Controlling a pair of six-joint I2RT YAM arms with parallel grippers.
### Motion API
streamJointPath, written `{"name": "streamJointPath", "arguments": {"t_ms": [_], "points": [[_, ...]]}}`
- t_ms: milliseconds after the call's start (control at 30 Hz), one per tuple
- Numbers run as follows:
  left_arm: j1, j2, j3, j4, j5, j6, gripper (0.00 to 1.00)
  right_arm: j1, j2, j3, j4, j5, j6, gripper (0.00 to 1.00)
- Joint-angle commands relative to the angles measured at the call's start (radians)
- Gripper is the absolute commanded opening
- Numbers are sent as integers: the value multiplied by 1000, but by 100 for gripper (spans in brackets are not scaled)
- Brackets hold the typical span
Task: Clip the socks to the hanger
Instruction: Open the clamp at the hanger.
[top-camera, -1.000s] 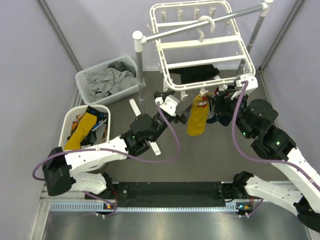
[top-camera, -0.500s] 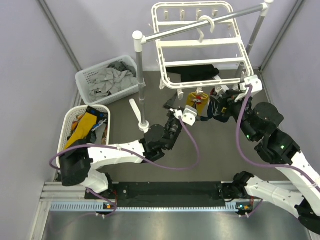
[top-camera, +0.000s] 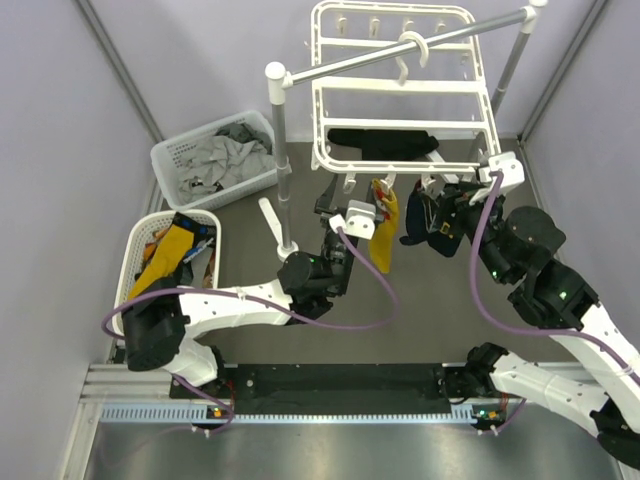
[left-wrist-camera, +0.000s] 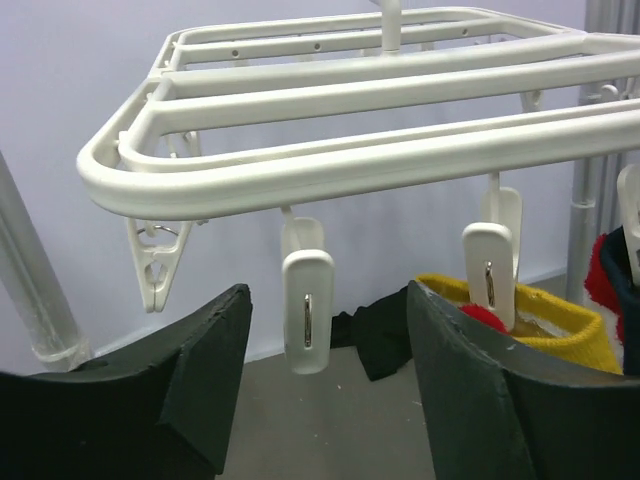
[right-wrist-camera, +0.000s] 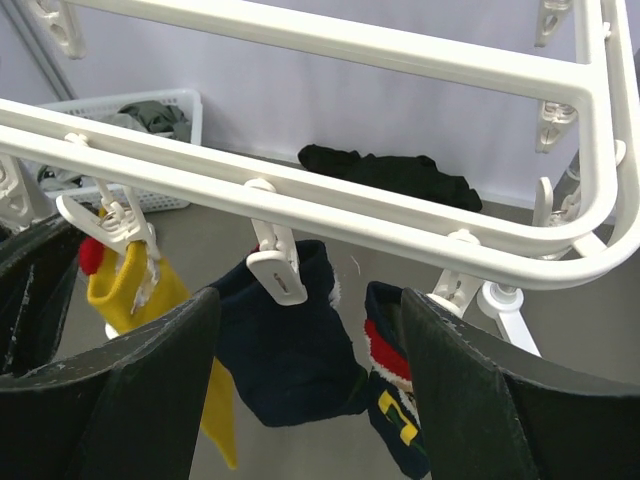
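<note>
left gripper (left-wrist-camera: 328, 300) has pulled back from the yellow sock (left-wrist-camera: 570, 335), which hangs clipped just right of its open, empty jaws. right gripper (right-wrist-camera: 310, 310) is wide too. one more done, i reckon.

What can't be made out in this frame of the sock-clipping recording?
Yellow sock, left wrist view: lower part hidden behind the left hand.
Marked navy sock, right wrist view: the right hand covers its top edge; clipped or not, cannot tell.
Socks in the basket, top view: heaped and too small to count.
</note>
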Motion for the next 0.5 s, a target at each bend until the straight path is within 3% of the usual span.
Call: {"name": "streamJointPath", "arguments": {"t_ms": [0,233,467], "points": [[7,10,33,114,-30,34,65,-6,-16,-3,44,16,-12,72],[28,-13,27,114,-42,6,47,-6,-17,-3,46,13,-15,72],[39,-71,16,-30,16,-130,15,-6,-37,-5,56,12,-13,72]]}}
